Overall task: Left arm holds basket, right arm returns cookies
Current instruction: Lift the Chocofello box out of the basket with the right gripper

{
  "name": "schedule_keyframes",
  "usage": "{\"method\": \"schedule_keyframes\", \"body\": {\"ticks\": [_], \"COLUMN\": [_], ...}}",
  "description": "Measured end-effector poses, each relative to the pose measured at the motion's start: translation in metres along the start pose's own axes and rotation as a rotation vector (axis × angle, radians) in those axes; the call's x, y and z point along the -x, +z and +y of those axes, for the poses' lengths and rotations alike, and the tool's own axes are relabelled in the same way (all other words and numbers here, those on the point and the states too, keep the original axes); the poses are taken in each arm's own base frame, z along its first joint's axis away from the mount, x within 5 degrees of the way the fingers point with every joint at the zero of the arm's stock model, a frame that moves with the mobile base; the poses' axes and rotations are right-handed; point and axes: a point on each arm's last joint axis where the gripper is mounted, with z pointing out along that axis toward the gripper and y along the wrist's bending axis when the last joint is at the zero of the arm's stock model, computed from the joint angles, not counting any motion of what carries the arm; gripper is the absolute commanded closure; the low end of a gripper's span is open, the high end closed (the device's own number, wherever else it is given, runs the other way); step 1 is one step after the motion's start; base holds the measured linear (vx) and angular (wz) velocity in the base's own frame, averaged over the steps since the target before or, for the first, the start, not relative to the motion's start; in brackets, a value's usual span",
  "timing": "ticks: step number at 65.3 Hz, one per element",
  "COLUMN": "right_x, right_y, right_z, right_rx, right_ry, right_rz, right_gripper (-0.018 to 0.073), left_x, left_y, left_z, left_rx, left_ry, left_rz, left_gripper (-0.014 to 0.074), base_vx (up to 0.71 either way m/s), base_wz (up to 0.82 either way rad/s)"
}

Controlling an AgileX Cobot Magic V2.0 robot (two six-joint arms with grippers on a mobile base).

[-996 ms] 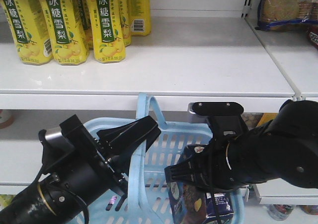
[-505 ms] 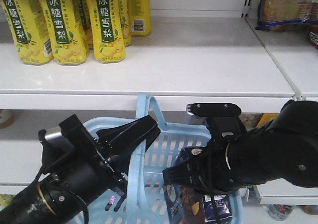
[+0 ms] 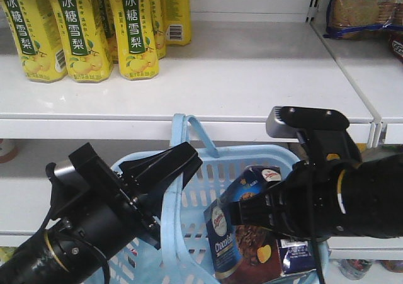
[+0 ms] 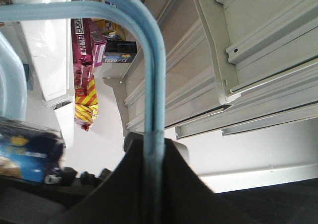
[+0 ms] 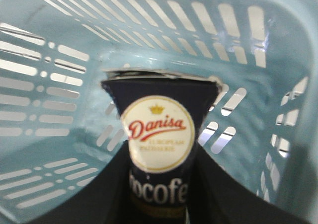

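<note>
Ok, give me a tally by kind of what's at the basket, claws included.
basket: 1
cookie carton: 1
claws: 2 (left claw on the handle, right claw on the carton)
Total: 4

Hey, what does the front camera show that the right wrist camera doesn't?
Only the front view: yellow drink bottles on a white shelf, and the left gripper closed on the handle of the basket. Only the right wrist view: the round Danisa logo head-on, with the basket's inner walls around it. Both: the basket and the cookies clamped in the right gripper.
</note>
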Motion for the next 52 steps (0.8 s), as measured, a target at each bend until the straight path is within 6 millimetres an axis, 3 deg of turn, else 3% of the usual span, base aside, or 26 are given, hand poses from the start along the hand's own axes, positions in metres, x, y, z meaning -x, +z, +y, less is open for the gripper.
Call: {"method": "schedule_keyframes", "body": {"ticks": [52], "right_x": [-0.019], "right_y": [-0.106], "right_z": [-0.021], "right_rx": [0.144], "right_ry": [-0.040], "right_rz": [-0.366], "right_gripper": [0.0566], "left_x": [0.000], "left_y": [0.000], "left_z": [0.000], "left_rx": [0.000], "left_ry": [0.000], "left_rz": [0.000], "left_gripper": [0.0599], "base_vx": [0.00], "base_wz": [0.00]}}
